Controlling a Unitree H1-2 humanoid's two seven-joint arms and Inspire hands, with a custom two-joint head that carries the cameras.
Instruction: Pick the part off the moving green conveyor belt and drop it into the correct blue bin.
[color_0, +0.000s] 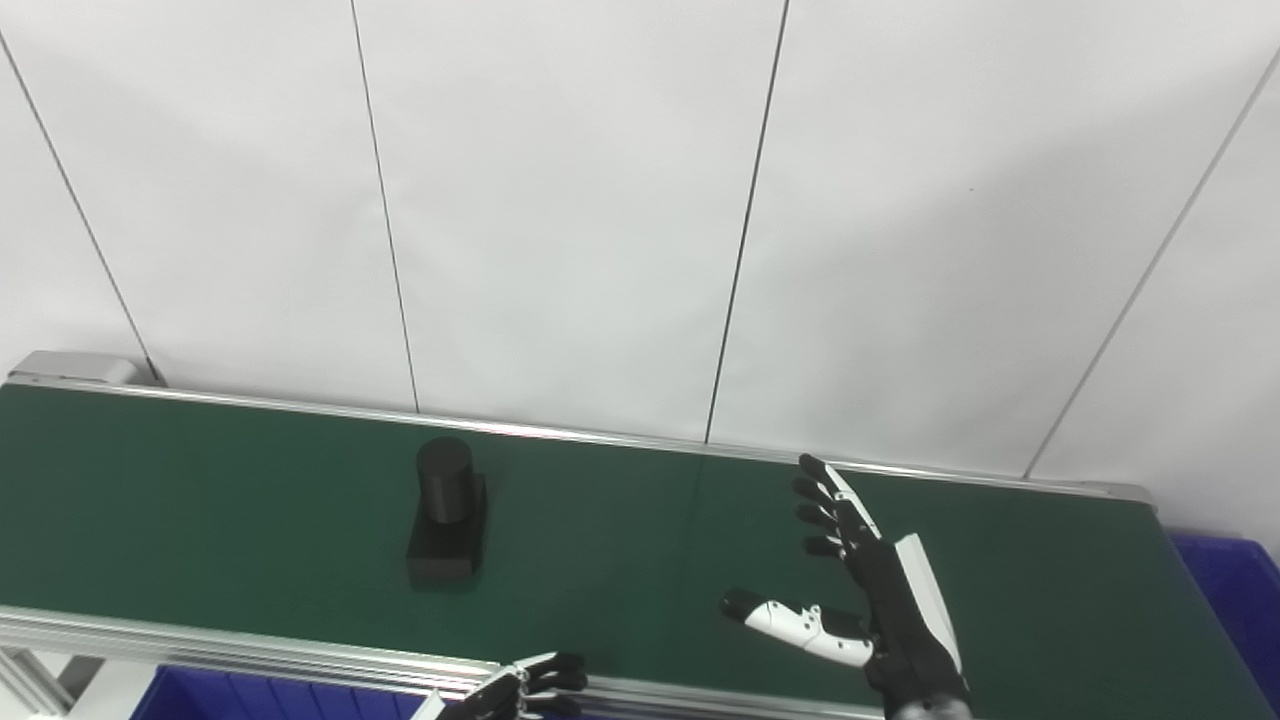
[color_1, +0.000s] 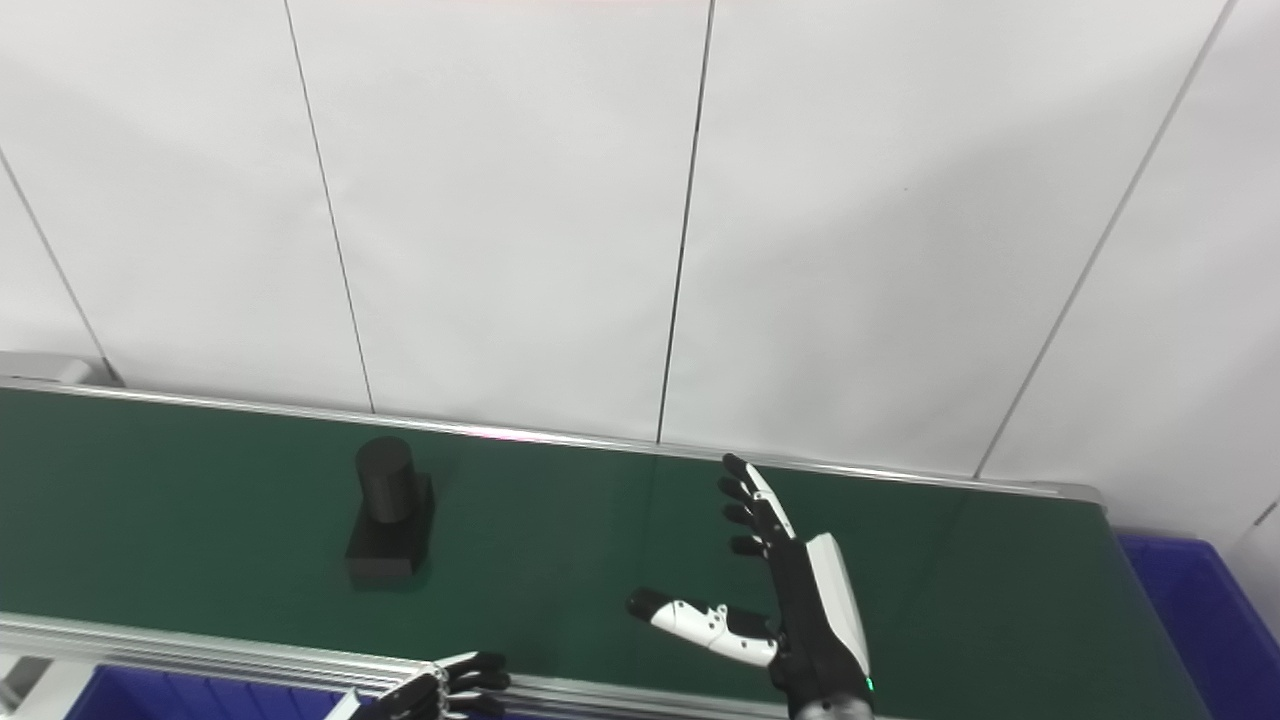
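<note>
A black part, an upright cylinder on a rectangular base, stands on the green conveyor belt left of centre. My right hand is open above the belt well to the right of the part, fingers stretched toward the far rail and thumb pointing left. It holds nothing. My left hand shows only partly at the bottom edge, over the near rail, below and to the right of the part; its fingers look curled.
One blue bin sits past the belt's right end, another blue bin below the near rail at the bottom left. Aluminium rails run along both belt edges. A white panelled wall stands behind.
</note>
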